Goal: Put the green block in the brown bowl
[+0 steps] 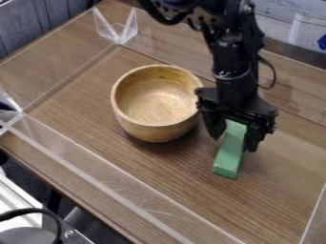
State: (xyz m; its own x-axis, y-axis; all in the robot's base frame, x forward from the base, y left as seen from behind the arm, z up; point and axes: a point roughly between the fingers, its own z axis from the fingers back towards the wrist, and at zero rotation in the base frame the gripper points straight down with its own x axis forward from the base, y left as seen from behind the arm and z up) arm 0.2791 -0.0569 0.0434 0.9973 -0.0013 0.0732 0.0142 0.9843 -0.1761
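You are looking down at a wooden surface (76, 67) with brown grain, edged by low clear plastic walls (76, 162). Take the brown bowl (155, 101) as your landmark: it is round, light wood, thick-walled and empty, sitting a little left of the middle of the view.

Just to the right of the bowl, your black robot arm (230, 48) reaches down from the top of the view, pointing almost straight at the surface. Its pincer (235, 133) is spread wide, with one finger on each side of the upper end of the green block (231, 157). You cannot tell whether the fingers touch the block.

The green block lies on the surface to the lower right of the bowl, close to it but apart from its wall. It is a plain green bar, its long side running away from the bowl's rim toward the near edge. Its lower end is in plain sight; the pincer hides its upper end.
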